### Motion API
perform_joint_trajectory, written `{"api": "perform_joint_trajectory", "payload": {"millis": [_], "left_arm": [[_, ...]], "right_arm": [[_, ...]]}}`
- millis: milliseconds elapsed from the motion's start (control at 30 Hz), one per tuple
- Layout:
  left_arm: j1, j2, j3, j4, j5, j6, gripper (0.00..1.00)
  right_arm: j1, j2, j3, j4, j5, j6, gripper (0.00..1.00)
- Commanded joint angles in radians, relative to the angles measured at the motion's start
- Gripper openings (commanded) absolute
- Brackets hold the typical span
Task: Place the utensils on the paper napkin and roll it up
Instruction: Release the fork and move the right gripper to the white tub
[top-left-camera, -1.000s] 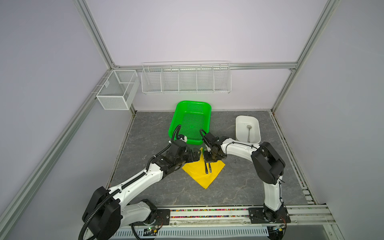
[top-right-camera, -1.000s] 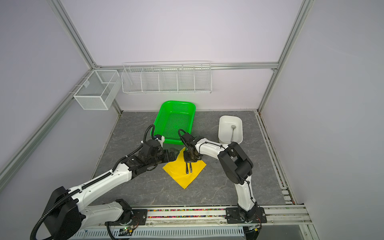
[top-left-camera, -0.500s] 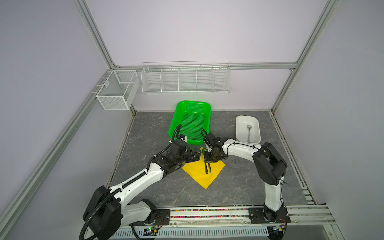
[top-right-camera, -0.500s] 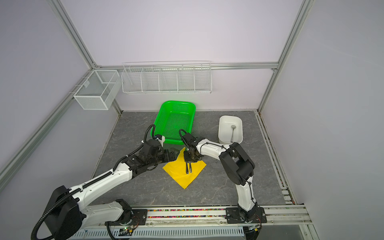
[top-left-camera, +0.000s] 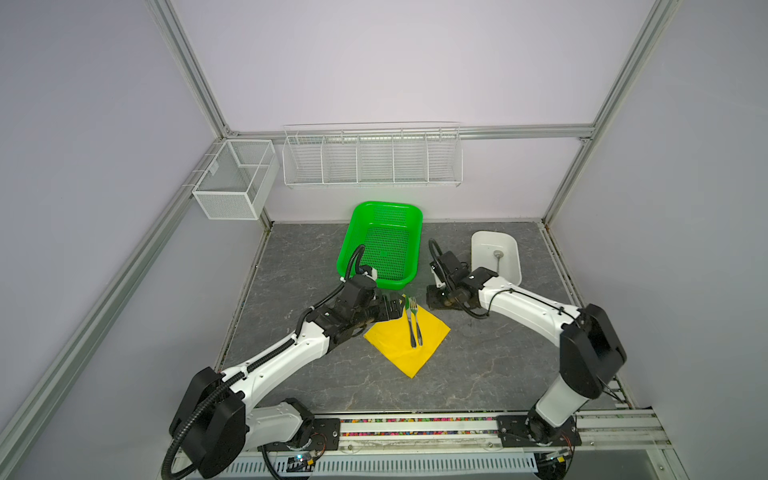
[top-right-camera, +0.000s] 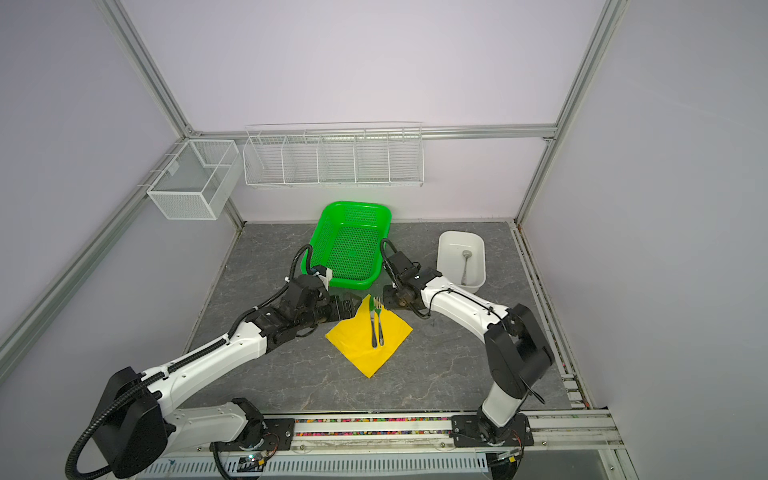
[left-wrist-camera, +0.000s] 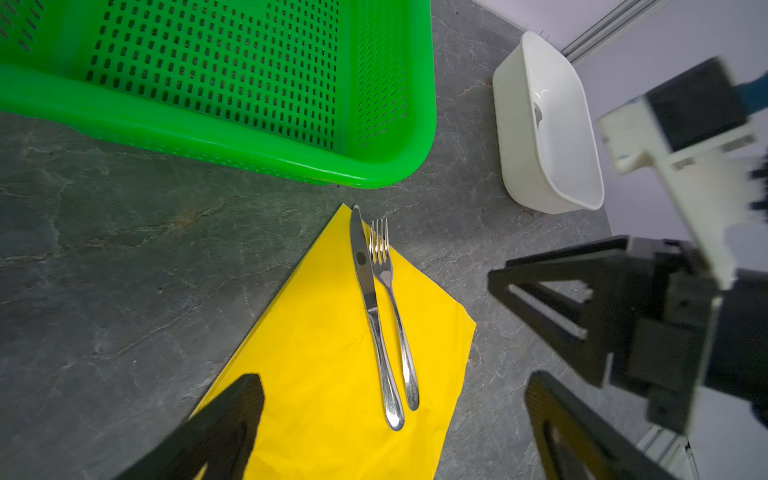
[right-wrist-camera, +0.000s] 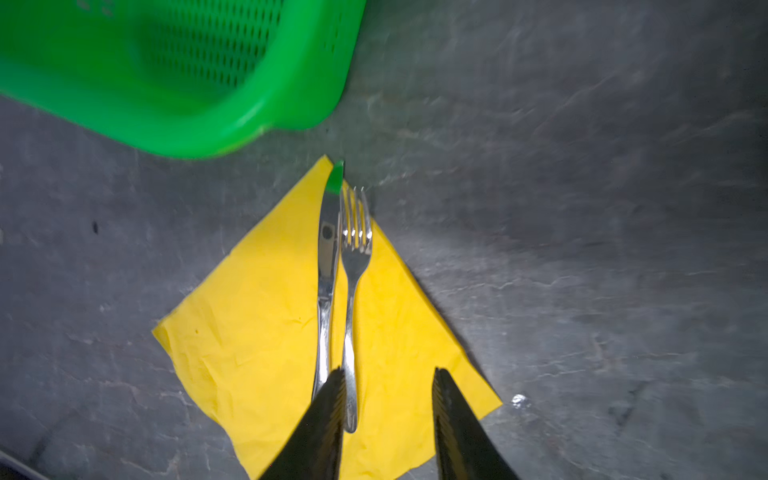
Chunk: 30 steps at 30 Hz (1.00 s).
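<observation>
The yellow paper napkin (top-left-camera: 399, 347) (top-right-camera: 361, 345) lies as a diamond on the grey table in front of the green basket. A silver knife (top-left-camera: 409, 322) (left-wrist-camera: 365, 282) and fork (top-left-camera: 417, 322) (right-wrist-camera: 353, 266) lie side by side on it, tips toward the basket. A spoon (top-left-camera: 497, 259) (top-right-camera: 466, 266) rests in the white tub. My left gripper (top-left-camera: 390, 311) (left-wrist-camera: 392, 378) hovers open at the napkin's left edge, empty. Just right of the fork's tines, my right gripper (top-left-camera: 433, 300) (right-wrist-camera: 390, 374) stands open and holds nothing; one of its fingers (left-wrist-camera: 552, 307) shows in the left wrist view.
The green perforated basket (top-left-camera: 390, 249) (left-wrist-camera: 216, 62) is empty, just behind the napkin. The white tub (top-left-camera: 475, 253) (top-right-camera: 440, 257) stands at the back right. Two white wire baskets (top-left-camera: 372, 158) (top-left-camera: 235, 178) hang on the walls. A rail (top-left-camera: 415, 428) runs along the front edge.
My right gripper has opened, let go of the fork on the napkin and drawn back to the right. The left arm has hardly moved.
</observation>
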Motion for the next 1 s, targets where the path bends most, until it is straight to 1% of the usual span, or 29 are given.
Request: {"api": "perform_joint_trajectory", "payload": {"millis": [0,100,200,367,467,600,667,767,833,967], "left_arm": [[0.002,0.024,0.033,0.05,0.033,-0.011,0.99],[-0.01,0.075,0.065,0.07,0.081,-0.002,0.99],[-0.044,0.141,0.128,0.069,0.112,0.03,0.99],[-0.116,0.287,0.278,0.046,0.164,0.091,0.99],[-0.138,0.385,0.395,0.007,0.209,0.124,0.99],[-0.148,0.492,0.536,-0.059,0.249,0.151,0.99],[-0.151,0.532,0.593,-0.086,0.268,0.153,0.99],[-0.152,0.564,0.635,-0.102,0.274,0.149,0.99],[-0.152,0.572,0.65,-0.106,0.277,0.149,0.99],[-0.152,0.573,0.651,-0.11,0.273,0.143,0.99]], "right_arm": [[-0.095,-0.073,-0.045,-0.022,0.105,-0.06,0.41],[-0.211,-0.078,-0.038,-0.049,0.093,-0.097,0.42],[-0.318,-0.033,0.006,-0.11,0.099,-0.139,0.42],[-0.479,0.05,0.055,-0.102,0.057,-0.192,0.41],[-0.545,0.124,0.116,-0.101,0.051,-0.215,0.41],[-0.6,0.24,0.232,-0.12,0.044,-0.235,0.39],[-0.614,0.302,0.296,-0.124,0.059,-0.26,0.39],[-0.624,0.416,0.412,-0.163,0.075,-0.286,0.36],[-0.626,0.484,0.495,-0.2,0.06,-0.302,0.33],[-0.629,0.577,0.6,-0.214,0.052,-0.318,0.32]]}}
